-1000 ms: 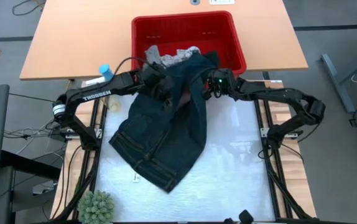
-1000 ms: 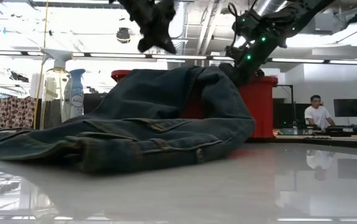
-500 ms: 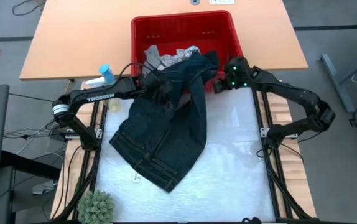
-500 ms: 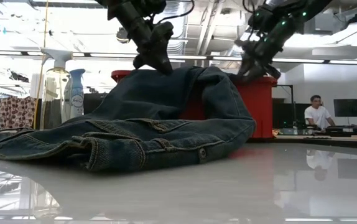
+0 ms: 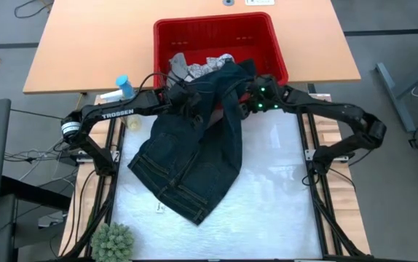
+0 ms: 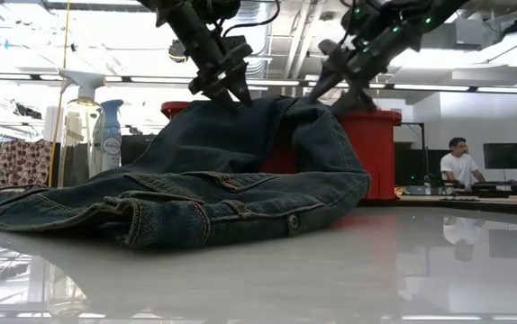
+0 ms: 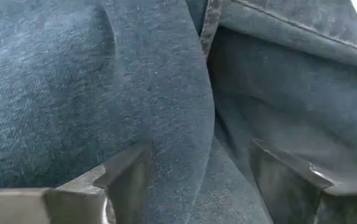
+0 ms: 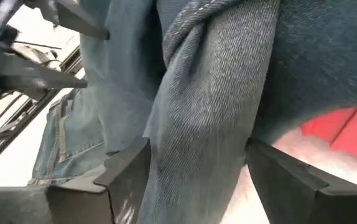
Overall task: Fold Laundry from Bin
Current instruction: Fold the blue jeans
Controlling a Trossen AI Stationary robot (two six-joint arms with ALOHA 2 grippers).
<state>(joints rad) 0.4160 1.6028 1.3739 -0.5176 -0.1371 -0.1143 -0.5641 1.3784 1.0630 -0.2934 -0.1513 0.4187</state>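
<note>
Both grippers stand spread apart over the dark trousers (image 5: 194, 156), each with denim between its fingers but not clamped on it. Seen from its wrist camera, the left gripper (image 7: 197, 177) has its two fingers (image 7: 125, 180) set wide, a rounded fold of the cloth running between them. In the high view it (image 5: 189, 108) sits at the upper part of the trousers, close to the near wall of the bin (image 5: 278, 51). From the right wrist camera, the right gripper (image 8: 194, 177) straddles a twisted ridge of denim with a gap on either side; from above it (image 5: 253, 98) is at the trousers' edge beside the bin's near right corner.

One trouser end hangs over the bin's rim into the tub, where a grey cloth (image 5: 179, 63) and a white leaf-print cloth (image 5: 213, 65) lie. The rest spreads in a heap across the white bench (image 5: 282, 189). A blue-capped spray bottle (image 5: 124, 84) stands left of the bin, and a small green plant (image 5: 113, 241) sits at the bench's near left corner. Across the room in the low view, a person (image 6: 459, 165) sits at a desk.
</note>
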